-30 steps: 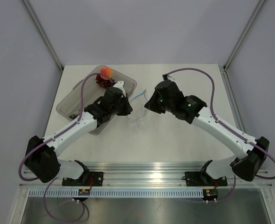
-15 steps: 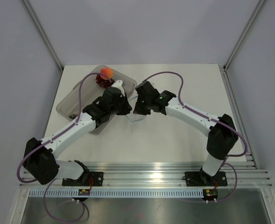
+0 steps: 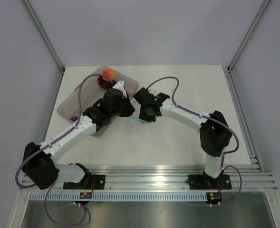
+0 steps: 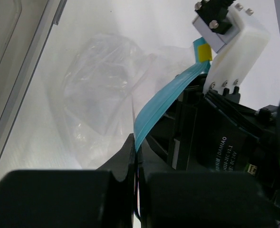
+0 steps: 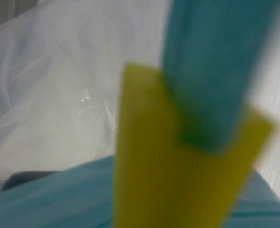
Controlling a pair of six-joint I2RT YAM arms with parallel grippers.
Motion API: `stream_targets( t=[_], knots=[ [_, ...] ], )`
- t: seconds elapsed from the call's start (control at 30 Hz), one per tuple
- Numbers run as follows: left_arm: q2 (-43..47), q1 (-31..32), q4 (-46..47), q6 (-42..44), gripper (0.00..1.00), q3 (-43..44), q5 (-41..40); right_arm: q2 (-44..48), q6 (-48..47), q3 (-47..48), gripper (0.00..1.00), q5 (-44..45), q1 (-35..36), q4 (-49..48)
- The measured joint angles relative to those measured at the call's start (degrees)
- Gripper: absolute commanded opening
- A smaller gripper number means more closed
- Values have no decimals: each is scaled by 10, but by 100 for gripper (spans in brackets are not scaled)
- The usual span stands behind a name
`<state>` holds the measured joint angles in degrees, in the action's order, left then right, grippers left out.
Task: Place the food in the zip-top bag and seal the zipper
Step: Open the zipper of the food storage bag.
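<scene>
The clear zip-top bag (image 3: pixel 136 120) hangs from my left gripper above the table. My left gripper (image 3: pixel 128 109) is shut on the bag's blue-teal zipper strip (image 4: pixel 167 97), which runs up from the closed jaws to a yellow tab (image 4: pixel 204 51). My right gripper (image 3: pixel 141 113) sits right against the bag's mouth. Its wrist view is filled by the blurred zipper strip (image 5: pixel 211 71), the yellow tab (image 5: pixel 154 156) and the clear bag film (image 5: pixel 49 104); its fingers are hidden. The orange-red peach (image 3: pixel 108 73) and the dark grapes (image 3: pixel 104 82) lie in the tray's far corner.
The translucent grey tray (image 3: pixel 71 107) lies at the back left, with the left arm reaching over its near right edge. The right gripper's white mount (image 4: pixel 231 43) and black body (image 4: pixel 216 137) crowd the left wrist view. Bare table lies to the right and in front.
My right arm has moved down until its gripper meets the bag beside my left gripper. My left gripper has stayed in place.
</scene>
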<state>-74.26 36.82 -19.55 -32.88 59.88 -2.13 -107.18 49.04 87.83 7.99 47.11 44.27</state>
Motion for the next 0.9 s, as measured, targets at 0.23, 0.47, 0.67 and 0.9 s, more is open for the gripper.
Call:
stream_targets(
  t=[0.23, 0.47, 0.67, 0.9],
  knots=[
    [0, 1, 4, -1, 0, 0, 0, 7, -6, 22, 7, 53, 4, 45],
    [-1, 3, 5, 0, 0, 0, 0, 13, -20, 41, 17, 83, 7, 79],
    [-14, 2, 5, 0, 0, 0, 2, 74, -40, 34, 34, 25, 7, 43],
    [-17, -1, 12, -1, 0, -7, 7, 207, -40, 29, 53, 26, 7, -13]
  ],
)
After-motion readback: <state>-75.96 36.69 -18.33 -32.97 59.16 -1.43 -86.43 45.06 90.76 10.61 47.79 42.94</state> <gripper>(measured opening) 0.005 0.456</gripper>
